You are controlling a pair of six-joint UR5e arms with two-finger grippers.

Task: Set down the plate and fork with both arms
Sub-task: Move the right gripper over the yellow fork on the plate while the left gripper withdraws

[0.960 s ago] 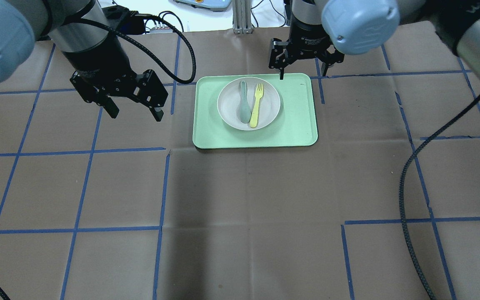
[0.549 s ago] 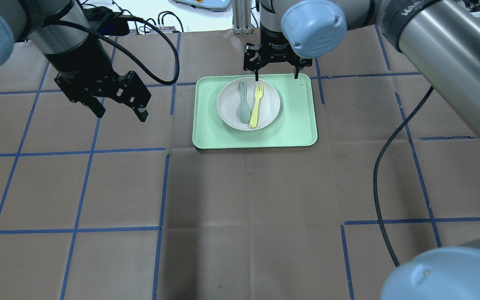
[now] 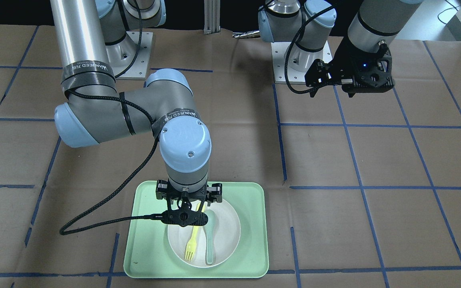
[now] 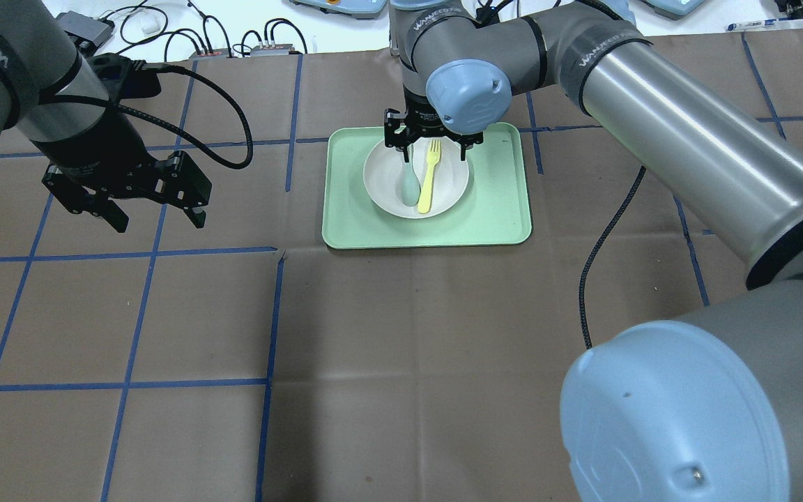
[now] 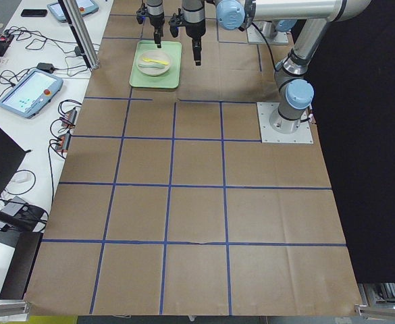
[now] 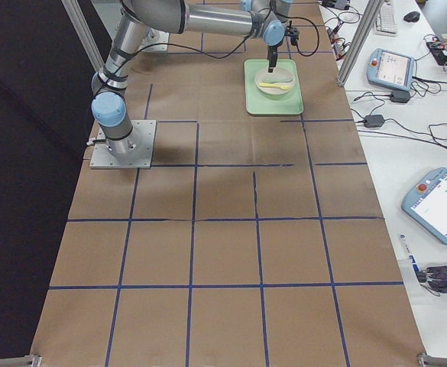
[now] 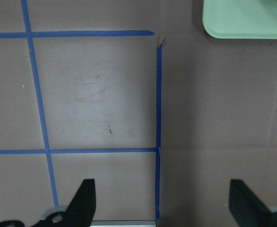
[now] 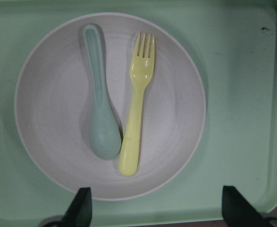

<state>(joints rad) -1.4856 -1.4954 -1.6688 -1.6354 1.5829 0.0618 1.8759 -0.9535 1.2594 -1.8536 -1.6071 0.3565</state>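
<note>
The off-white plate [image 4: 452, 180] sits on the mint-green tray [image 4: 495, 209], toward its far side. The pale-yellow fork [image 4: 429, 178] lies in the plate with its tines pointing away from me. A grey-green spoon [image 4: 408, 183] lies beside it on the left. My right gripper [image 4: 433, 143] is open and empty above the plate's far edge, its fingers spread wider than the two utensils. Its wrist view shows the plate [image 8: 176, 118], the fork [image 8: 136, 123] and the spoon [image 8: 100, 118] below. My left gripper [image 4: 152, 213] is open and empty over the table, left of the tray.
The table is covered in brown paper with a blue tape grid [image 4: 269, 307]. The tray's corner [image 7: 247, 19] shows at the top right of the left wrist view. Cables and teach pendants [image 5: 28, 91] lie beyond the table's far edge.
My right gripper has moved left and toward me, from beyond the tray's far edge to over the plate. My left gripper has moved left, farther from the tray.
</note>
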